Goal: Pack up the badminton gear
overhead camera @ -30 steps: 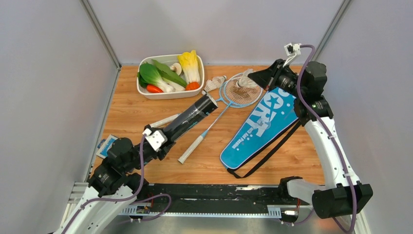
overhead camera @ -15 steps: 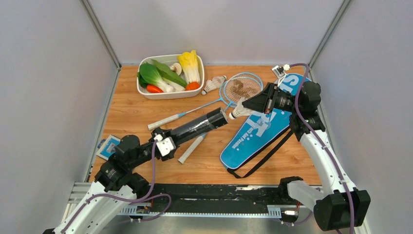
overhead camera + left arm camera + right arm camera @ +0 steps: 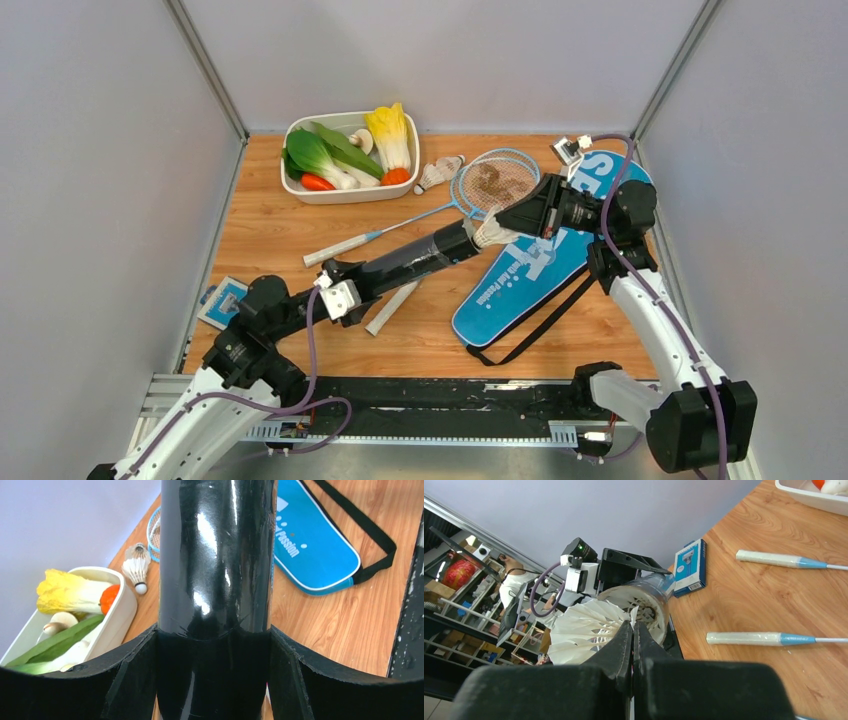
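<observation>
While my left claw [image 3: 345, 285], stretched low across the table, clamps the black tube [image 3: 415, 258], my right claw [image 3: 510, 220], elbow bent, pinches a shuttlecock [image 3: 487, 234] at the tube's mouth.

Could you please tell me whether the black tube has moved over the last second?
Yes. The black tube has swung its open end rightward, away from the white tray, toward the blue cover.

Glossy, smooth black plastic on the tube [image 3: 215, 580], streaked with highlights. Matt, ribbed white feathers on the shuttlecock [image 3: 584, 625]. Smooth blue cloth on the cover [image 3: 310, 545]. Grained wood table [image 3: 280, 225]; shiny white plastic tray [image 3: 117, 620].
</observation>
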You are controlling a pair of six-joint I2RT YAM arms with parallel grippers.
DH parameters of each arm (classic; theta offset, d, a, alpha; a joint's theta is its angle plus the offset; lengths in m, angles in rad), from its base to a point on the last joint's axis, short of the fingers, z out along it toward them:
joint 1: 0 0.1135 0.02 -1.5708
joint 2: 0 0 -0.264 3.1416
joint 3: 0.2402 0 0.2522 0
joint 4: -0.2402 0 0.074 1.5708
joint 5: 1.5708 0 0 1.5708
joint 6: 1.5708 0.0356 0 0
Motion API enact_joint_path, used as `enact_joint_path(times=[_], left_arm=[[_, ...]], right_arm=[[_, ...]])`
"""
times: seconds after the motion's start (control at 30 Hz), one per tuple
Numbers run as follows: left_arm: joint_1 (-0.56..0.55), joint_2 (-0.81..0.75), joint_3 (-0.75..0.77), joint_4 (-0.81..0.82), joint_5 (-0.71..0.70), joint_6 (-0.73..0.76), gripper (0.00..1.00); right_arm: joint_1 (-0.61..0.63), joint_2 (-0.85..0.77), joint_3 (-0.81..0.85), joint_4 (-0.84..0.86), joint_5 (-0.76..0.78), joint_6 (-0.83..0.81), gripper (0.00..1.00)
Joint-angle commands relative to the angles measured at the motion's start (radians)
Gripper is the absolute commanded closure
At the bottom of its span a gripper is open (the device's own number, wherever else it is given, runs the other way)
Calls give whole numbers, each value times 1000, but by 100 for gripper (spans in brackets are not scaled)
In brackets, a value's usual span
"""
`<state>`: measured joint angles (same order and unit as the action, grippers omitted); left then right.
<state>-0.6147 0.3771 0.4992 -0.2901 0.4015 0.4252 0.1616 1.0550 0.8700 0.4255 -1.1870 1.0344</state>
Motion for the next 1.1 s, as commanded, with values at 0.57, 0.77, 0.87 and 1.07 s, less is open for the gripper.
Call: enact_joint_path(times=[0.57,0.77,0.87,1.07], left_arm=[[-1,-21,-10,246,63,-117,64],[-1,-22,-8,231,56,-110,64],[-1,-35,-12,221,52,-101,64],[-1,-58,-6,189,50,-88,64]], right_arm=[[203,-21,-82,169,306,-44,81],[202,-69,-10,-75,368,-195,47],[203,-70,18,-157,354,-245,40],[195,-69,2,-216,358,-265,35]])
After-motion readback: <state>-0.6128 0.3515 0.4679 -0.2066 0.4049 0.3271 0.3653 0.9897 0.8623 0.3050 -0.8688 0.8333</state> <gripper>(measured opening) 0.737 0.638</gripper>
